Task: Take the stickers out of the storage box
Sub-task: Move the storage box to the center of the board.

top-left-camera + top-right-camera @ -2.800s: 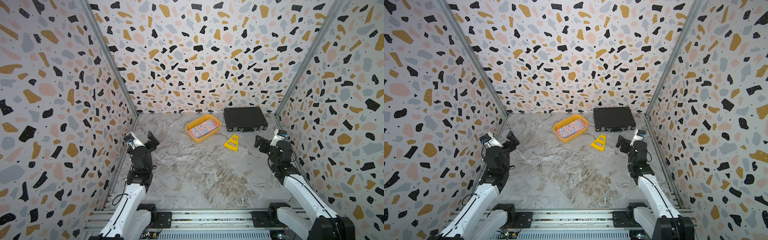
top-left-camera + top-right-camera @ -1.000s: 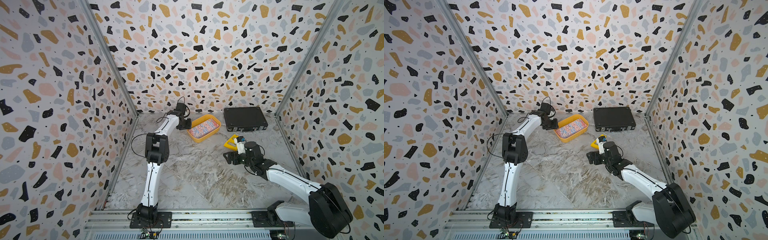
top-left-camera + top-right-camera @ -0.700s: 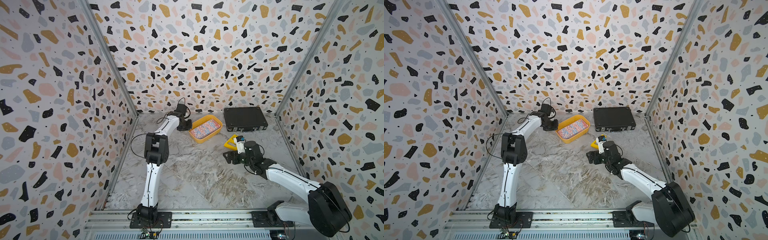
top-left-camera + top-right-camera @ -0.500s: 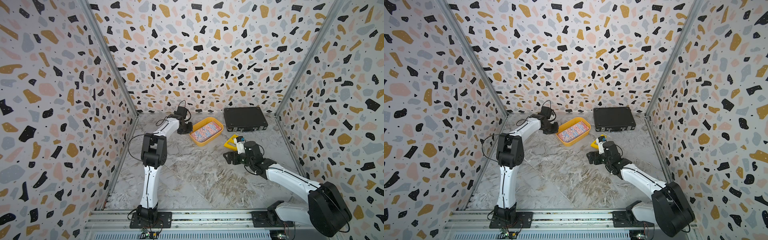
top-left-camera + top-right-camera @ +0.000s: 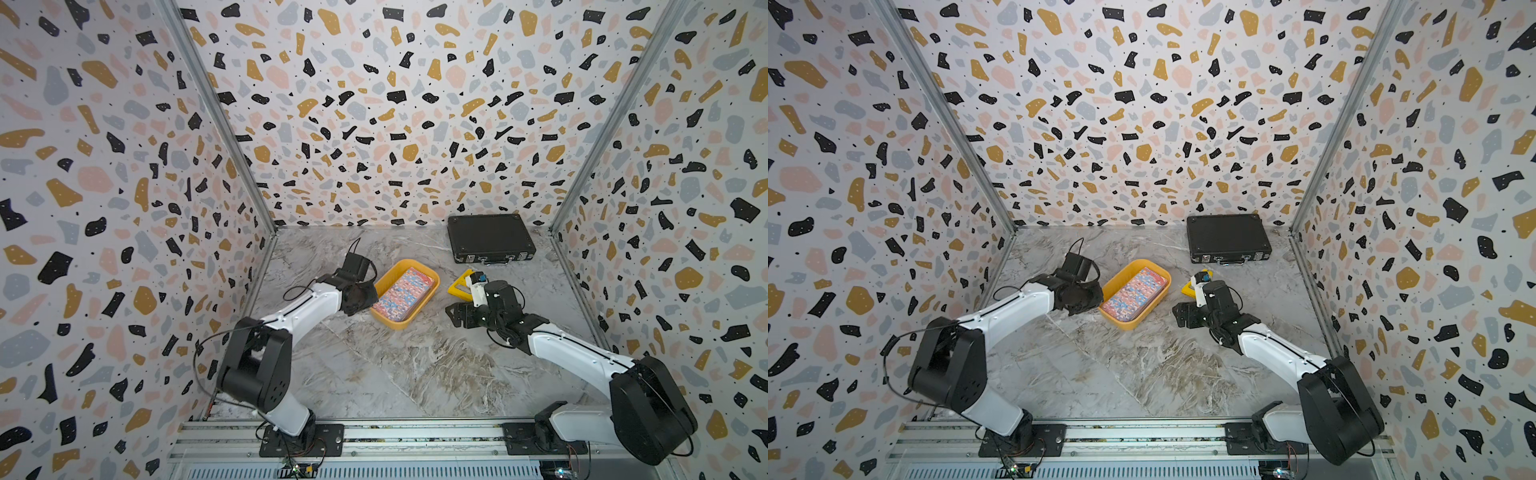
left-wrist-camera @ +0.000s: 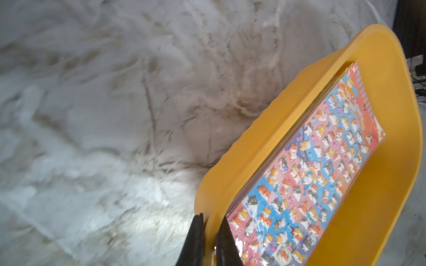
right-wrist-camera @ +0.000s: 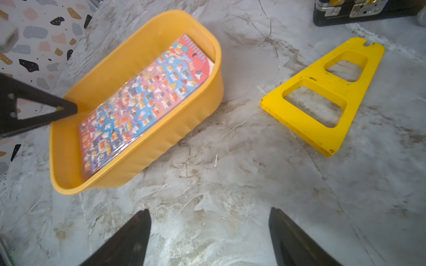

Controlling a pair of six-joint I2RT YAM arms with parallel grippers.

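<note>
The left claw [image 6: 211, 217] pinches the left wall of the yellow box [image 5: 400, 325], mid-frame in both top views. The stickers [image 5: 404, 294] lie flat inside, long axis lower left to upper right. The right claw [image 5: 453, 316], wide and empty, faces them from the right.

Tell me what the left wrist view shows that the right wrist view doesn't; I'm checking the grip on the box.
Only the left wrist view: the left pincer shut across the rim of the storage box, one finger inside and one outside.

Only the right wrist view: the open right pincer above the marble table, the yellow triangular piece, and the edge of the black case.

Both: the storage box with the stickers lying inside it, on that table.
</note>
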